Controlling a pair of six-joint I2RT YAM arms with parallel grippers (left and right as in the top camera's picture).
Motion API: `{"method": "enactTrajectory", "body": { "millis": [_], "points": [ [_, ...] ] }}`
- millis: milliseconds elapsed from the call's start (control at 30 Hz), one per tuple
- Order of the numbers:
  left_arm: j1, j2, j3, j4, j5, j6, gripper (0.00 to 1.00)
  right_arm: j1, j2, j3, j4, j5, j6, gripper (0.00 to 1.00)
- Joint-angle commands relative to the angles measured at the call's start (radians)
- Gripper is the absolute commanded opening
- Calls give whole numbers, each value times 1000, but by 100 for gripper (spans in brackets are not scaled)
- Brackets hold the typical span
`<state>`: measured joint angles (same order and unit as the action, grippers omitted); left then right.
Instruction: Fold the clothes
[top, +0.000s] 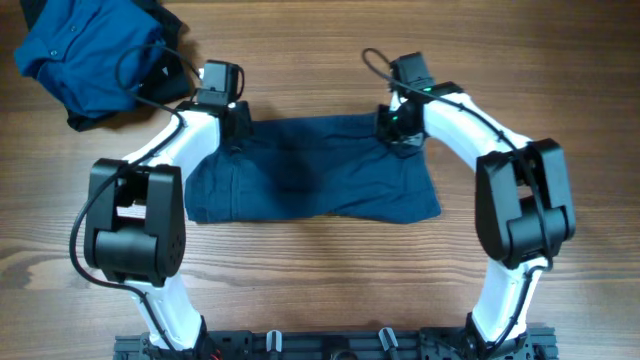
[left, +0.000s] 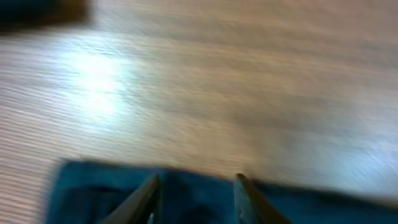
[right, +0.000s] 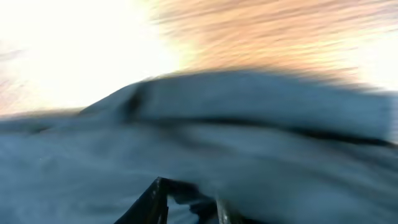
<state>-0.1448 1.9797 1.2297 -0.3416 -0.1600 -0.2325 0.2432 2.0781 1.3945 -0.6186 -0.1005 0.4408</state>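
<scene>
At the middle of the wooden table (top: 320, 270) the navy shorts (top: 310, 180) are laid flat. Their far left corner is met by the left gripper (top: 236, 124), whose fingers (left: 149, 194) are held apart over flat cloth. The right gripper (top: 398, 128) is pressed into the far right corner; whether cloth is pinched cannot be told. Both arms are bent forward with elbows outward. A blue shirt (top: 80, 50) is heaped at the far left.

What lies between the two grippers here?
Overhead view: the far edge of the navy shorts spans from the left gripper to the right gripper; nothing else lies there.
</scene>
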Motion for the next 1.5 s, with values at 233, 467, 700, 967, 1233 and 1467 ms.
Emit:
{"method": "enactTrajectory", "body": {
  "millis": [233, 467, 700, 967, 1233, 1467],
  "points": [
    [69, -90, 2, 48, -257, 20, 44, -151, 14, 81, -223, 368, 8, 36],
    [29, -307, 2, 56, -256, 20, 51, -151, -35, 326, -454, 362, 4, 52],
    [0, -490, 1, -158, -64, 19, 64, -151, -162, 401, -651, 224, -13, 91],
    [56, -495, 1, -383, 235, 16, 80, -151, -332, 394, -817, 144, -21, 100],
    [76, -484, -8, -501, 314, 17, 94, -151, -450, 271, -890, 129, -60, 100],
    [76, -410, -50, -505, 351, 17, 98, -151, -455, 107, -812, 21, -100, 97]
  ]
}}
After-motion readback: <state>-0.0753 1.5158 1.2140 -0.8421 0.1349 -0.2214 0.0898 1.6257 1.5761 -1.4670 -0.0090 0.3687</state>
